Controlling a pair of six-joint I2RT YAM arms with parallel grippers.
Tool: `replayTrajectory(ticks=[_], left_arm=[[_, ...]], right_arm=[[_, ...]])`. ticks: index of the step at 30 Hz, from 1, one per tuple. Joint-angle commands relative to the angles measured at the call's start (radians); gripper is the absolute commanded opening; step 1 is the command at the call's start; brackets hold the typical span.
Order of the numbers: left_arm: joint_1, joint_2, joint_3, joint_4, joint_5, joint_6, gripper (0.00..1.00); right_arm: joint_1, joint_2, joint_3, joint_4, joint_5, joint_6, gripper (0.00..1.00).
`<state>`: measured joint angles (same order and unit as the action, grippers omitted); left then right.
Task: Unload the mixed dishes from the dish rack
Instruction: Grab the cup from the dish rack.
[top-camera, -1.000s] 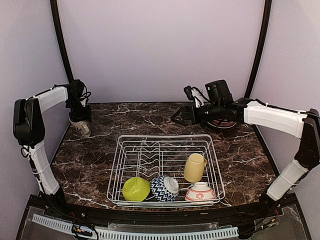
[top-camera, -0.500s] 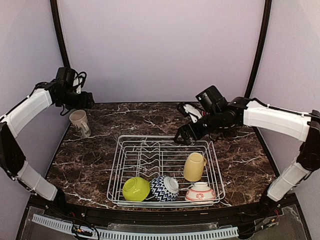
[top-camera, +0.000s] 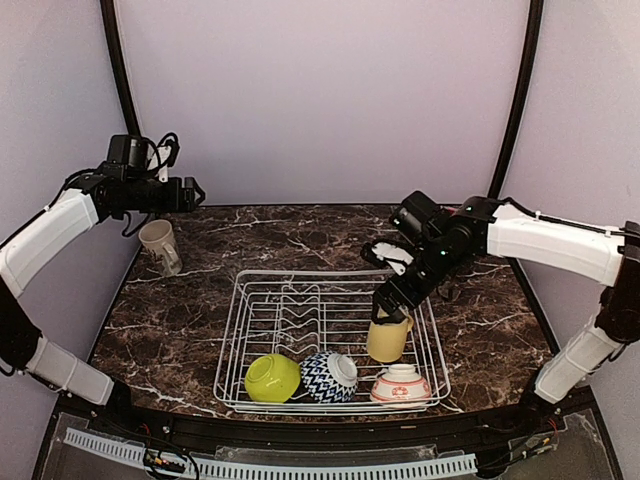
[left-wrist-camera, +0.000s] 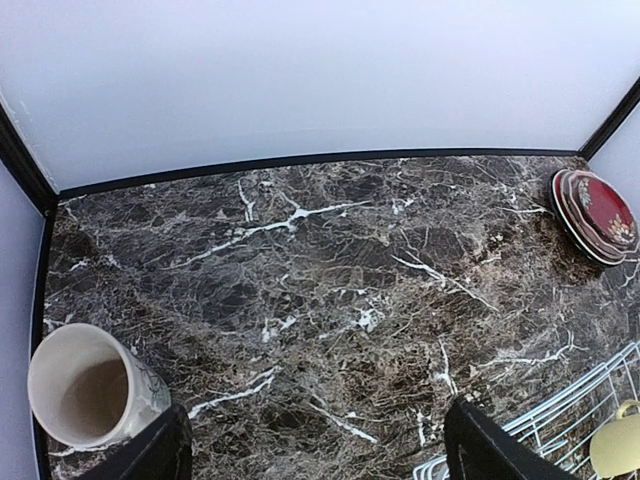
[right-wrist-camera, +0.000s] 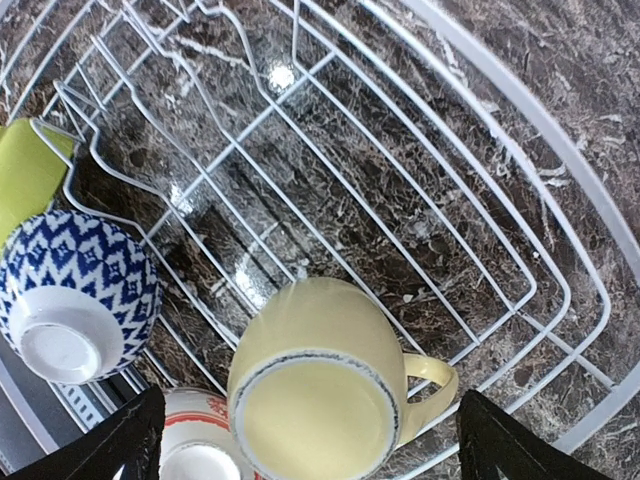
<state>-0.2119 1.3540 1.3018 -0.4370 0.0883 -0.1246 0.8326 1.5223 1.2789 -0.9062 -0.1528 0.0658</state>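
dark marble desk (top-camera: 190, 310), white veins running all across it. pale lilac walls (top-camera: 320, 100) close it in on three sides, with a black post (top-camera: 120, 90) rising at each back corner.

the white wire dish rack (top-camera: 330, 272) sits mid-desk toward the near edge. along its near side, left to right: lime bowl (top-camera: 272, 378), navy-zigzag bowl (top-camera: 328, 376) bottom-up, pink-white bowl (top-camera: 401, 385) bottom-up. the yellow mug (top-camera: 388, 338) leans just behind the pink-white one, in the rack's right part.

right fingers (right-wrist-camera: 118, 447) hang right over that mug, spread wide, nothing between them.

far left, the cream mug (top-camera: 160, 246) stands upright on the bare desk beside the wall. left fingers (left-wrist-camera: 160, 455) hover high near it, also apart and empty.

a red plate (left-wrist-camera: 595, 212) lies in the desk's far right corner, well apart from the rack.
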Motion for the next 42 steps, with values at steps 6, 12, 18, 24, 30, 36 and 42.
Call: replayTrajectory(ticks=[6,12,18,24,30,36,42], left_arm=[[-0.066,0.009,0.000,-0.005,0.003,0.012,0.86],[-0.070,0.007,0.000,-0.006,0.004,0.013,0.87],[-0.070,0.017,0.006,-0.015,0.001,0.014,0.87],[-0.070,0.025,0.010,-0.022,-0.001,0.015,0.87],[-0.072,0.037,0.016,-0.029,0.008,0.012,0.87],[-0.073,0.041,0.016,-0.030,0.008,0.011,0.87],[-0.078,0.039,0.014,-0.031,-0.001,0.015,0.87]], right_arm=[[0.024,0.065,-0.004,-0.054,0.027,-0.105,0.99],[0.040,0.113,0.003,-0.045,0.075,-0.118,0.95],[0.056,0.161,-0.014,-0.032,0.107,-0.111,0.87],[0.057,0.176,-0.047,0.009,0.104,-0.100,0.96],[0.057,0.155,-0.055,0.020,0.094,-0.089,0.82],[0.058,0.122,-0.046,0.043,0.089,-0.071,0.55],[0.056,0.078,-0.041,0.110,0.098,-0.017,0.37]])
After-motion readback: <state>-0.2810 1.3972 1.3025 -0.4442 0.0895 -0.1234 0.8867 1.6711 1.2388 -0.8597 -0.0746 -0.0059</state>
